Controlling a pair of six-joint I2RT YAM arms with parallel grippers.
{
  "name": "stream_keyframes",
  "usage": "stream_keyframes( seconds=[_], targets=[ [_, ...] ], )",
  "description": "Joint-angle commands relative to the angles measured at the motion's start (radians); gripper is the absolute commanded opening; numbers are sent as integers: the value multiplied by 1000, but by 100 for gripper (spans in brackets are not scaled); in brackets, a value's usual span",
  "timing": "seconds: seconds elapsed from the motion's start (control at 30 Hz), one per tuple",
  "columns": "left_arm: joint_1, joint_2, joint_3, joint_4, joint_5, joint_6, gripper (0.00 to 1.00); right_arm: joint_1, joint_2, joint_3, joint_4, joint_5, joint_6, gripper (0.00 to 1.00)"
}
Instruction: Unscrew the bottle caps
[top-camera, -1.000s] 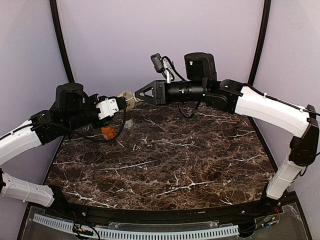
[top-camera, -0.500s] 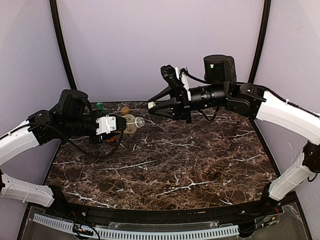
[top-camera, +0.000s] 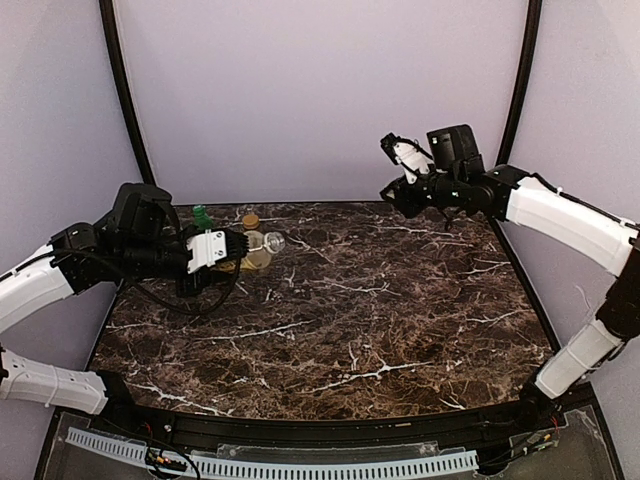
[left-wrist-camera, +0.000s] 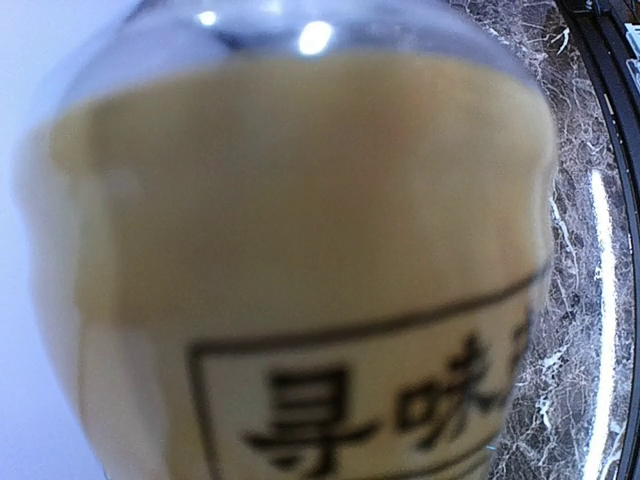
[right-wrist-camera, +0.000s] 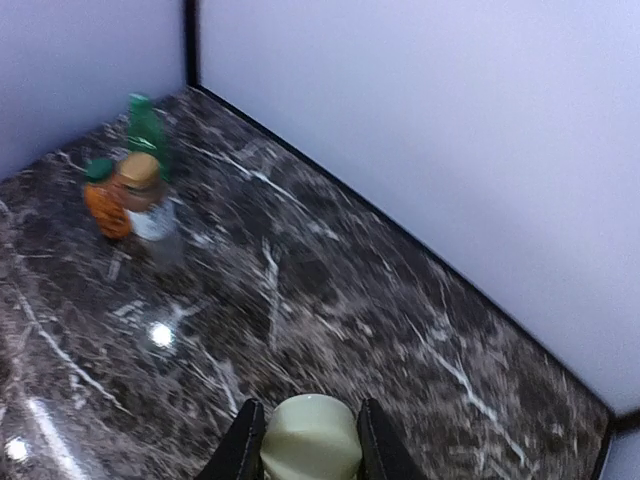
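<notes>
tea bottle (top-camera: 258, 252) pinched by left fingers (top-camera: 233, 244), label (left-wrist-camera: 330, 400) legible at wrist only | cream cap (right-wrist-camera: 311, 437) pinched by right fingers (right-wrist-camera: 244, 440), visible at wrist only

Uncapped tea bottle (top-camera: 258, 249), cream-white cap (right-wrist-camera: 311, 437) apart

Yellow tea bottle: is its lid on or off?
Off. The yellow tea bottle shows a bare clear neck in the top view, and the right gripper pinches the cream-white cap away from it.

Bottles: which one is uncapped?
The yellow tea bottle in the left gripper: bare neck, cream cap in the right gripper; the other three bottles are capped.
</notes>
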Motion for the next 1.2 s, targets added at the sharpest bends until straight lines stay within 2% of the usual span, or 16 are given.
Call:
stream_keyframes(
  seconds=[0.0,0.07,0.2,0.53,0.83,0.87,0.93,1.0,1.07,1.17],
  targets=[
    [20,-59,-42,33,10,-106,22,-184,122,-72,-261,216,320,0],
    [32,-70,-53,40,15,-127,22,-249,153,-129,-277,182,373,0],
    [47,-90,-76,53,26,-154,23,-297,203,-219,-263,181,407,0],
    [60,-102,-95,62,38,-174,23,-307,345,-295,-260,134,427,0],
    [61,-101,-90,70,37,-167,23,-304,348,-328,-261,76,458,0],
    [61,-102,-91,71,37,-167,23,-303,345,-330,-264,76,458,2],
    [62,-103,-93,74,37,-167,23,-301,345,-320,-280,80,458,34],
    [61,-105,-92,76,40,-168,23,-294,340,-301,-306,93,454,50],
    [61,-107,-91,77,42,-172,23,-286,320,-269,-332,105,438,61],
    [61,-110,-88,82,54,-182,23,-274,277,-194,-368,39,399,69]
  ],
)
